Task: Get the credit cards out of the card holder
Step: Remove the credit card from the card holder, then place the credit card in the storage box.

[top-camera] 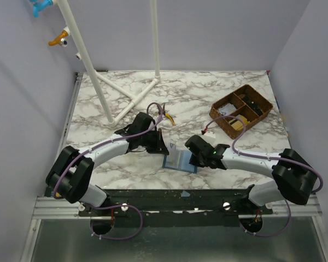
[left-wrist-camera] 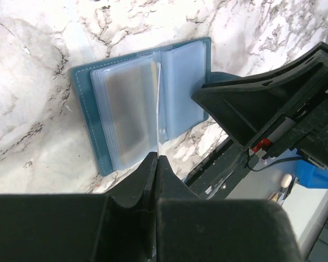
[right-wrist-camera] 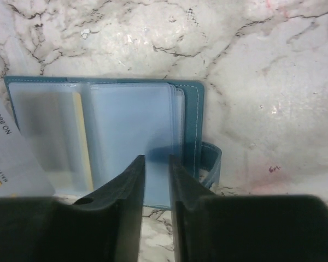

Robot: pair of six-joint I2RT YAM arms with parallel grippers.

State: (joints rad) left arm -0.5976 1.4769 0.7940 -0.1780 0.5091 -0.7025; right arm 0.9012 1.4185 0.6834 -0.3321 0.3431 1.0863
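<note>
The blue card holder (top-camera: pixel 180 161) lies open on the marble table between both grippers, its clear sleeves (left-wrist-camera: pixel 131 109) facing up. My left gripper (left-wrist-camera: pixel 157 158) is shut on a thin white credit card (right-wrist-camera: pixel 11 158). The card is seen edge-on (left-wrist-camera: pixel 159 109) in the left wrist view and is lifted over the holder's left page. My right gripper (right-wrist-camera: pixel 157 159) hovers at the right edge of the holder's right page (right-wrist-camera: pixel 126 125). Its jaws stand slightly apart, with the pale blue sleeve and some marble showing in the gap. A yellowish card edge (right-wrist-camera: pixel 78 131) shows in a left-hand sleeve.
A brown compartment tray (top-camera: pixel 241 111) holding small items stands at the back right. A white pipe frame (top-camera: pixel 126 98) rises at the back left, with a small yellow object (top-camera: pixel 169 118) beside it. The holder's strap loop (right-wrist-camera: pixel 210 164) sticks out on its right side. The table's near edge runs just below the holder.
</note>
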